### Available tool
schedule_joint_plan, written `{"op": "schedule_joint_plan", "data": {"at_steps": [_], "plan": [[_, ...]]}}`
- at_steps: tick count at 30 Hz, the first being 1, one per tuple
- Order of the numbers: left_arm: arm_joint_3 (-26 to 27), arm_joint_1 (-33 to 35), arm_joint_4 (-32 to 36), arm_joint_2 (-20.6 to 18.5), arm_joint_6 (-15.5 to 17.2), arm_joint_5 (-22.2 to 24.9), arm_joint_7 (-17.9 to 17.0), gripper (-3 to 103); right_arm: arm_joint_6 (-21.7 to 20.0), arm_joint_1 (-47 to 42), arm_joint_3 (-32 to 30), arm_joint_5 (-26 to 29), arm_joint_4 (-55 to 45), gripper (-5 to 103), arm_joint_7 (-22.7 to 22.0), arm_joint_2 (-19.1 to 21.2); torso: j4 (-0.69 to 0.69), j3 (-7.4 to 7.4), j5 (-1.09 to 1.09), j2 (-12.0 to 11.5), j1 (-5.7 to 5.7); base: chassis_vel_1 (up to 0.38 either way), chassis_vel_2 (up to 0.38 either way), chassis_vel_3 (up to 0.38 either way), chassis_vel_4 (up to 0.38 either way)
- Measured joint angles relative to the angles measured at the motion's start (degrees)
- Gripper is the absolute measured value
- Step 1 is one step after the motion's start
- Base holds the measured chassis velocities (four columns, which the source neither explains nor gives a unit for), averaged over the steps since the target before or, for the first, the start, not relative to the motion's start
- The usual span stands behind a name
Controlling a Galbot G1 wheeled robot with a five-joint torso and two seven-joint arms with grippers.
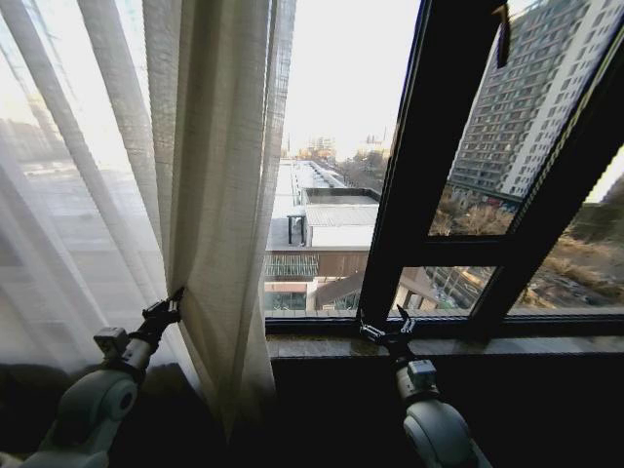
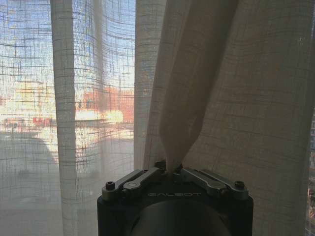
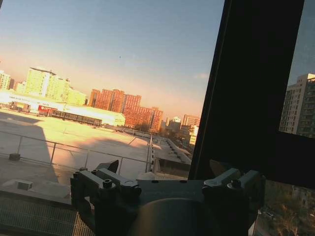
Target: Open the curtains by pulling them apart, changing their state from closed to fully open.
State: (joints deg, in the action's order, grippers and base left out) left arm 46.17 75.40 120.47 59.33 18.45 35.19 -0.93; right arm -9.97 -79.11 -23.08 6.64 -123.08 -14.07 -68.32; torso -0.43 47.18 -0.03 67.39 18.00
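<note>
Curtains point(image 1: 210, 195): sheer cream panels, gathered on the left side of the window; the bunched edge hangs just right of and above the left gripper, thinner folds spread to its left.

Left gripper point(image 1: 176, 298): raised at the lower part of the bunched panel, clamped on a pinch of fabric. In the left wrist view the cloth point(image 2: 187, 98) narrows to a tuck between the closed fingers point(image 2: 147, 176), and pleats fan upward from it.

Window frame point(image 1: 434, 166): dark upright bar, directly above the right gripper; bare glass to either side of it.

Right gripper point(image 1: 388, 327): held at sill point(image 1: 546, 345) level below the frame bar, well apart from the curtains, fingers spread, nothing between them. Right wrist view: fingers point(image 3: 109, 166) apart before bare glass.
</note>
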Motion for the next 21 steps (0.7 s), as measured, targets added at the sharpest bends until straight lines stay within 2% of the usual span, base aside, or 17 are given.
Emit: {"op": "schedule_joint_plan", "data": {"at_steps": [5, 10, 13, 16, 21], "plan": [[0.20, 0.27, -0.10, 0.11, -0.02, 0.02, 0.05, 0, 0.05, 0.10, 0.00, -0.01, 0.08, 100, 0.04, 0.05, -0.02, 0.01, 0.09, -0.01, -0.01, 0.006, -0.004, 0.000, -0.003], [0.61, -0.11, -2.00, -0.50, -0.02, 0.19, 0.14, 0, 0.13, 0.21, 0.00, -0.03, 0.26, 100, 0.09, 0.24, -0.04, 0.01, 0.06, -0.01, -0.01, -0.030, -0.052, 0.043, 0.057], [2.65, -0.44, -3.47, -1.37, -0.03, 1.13, 0.07, 0, 0.44, 0.39, 0.00, -0.01, 0.38, 100, 0.24, 0.53, -0.02, 0.00, 0.05, 0.00, -0.01, 0.000, 0.000, 0.000, 0.000], [3.85, 0.37, -3.14, -1.88, -0.03, 1.73, 0.07, 0, 1.15, 0.71, 0.17, 0.08, 0.62, 100, 0.34, 0.58, 0.02, 0.00, 0.00, -0.01, 0.00, 0.000, 0.000, 0.000, 0.000], [4.32, 1.63, -1.61, -1.53, -0.05, 1.89, 0.05, 0, 1.61, 1.05, 0.57, 0.41, 0.76, 100, 0.31, 0.16, -0.01, 0.01, 0.03, -0.01, 0.00, 0.000, 0.000, 0.000, 0.000]]}}
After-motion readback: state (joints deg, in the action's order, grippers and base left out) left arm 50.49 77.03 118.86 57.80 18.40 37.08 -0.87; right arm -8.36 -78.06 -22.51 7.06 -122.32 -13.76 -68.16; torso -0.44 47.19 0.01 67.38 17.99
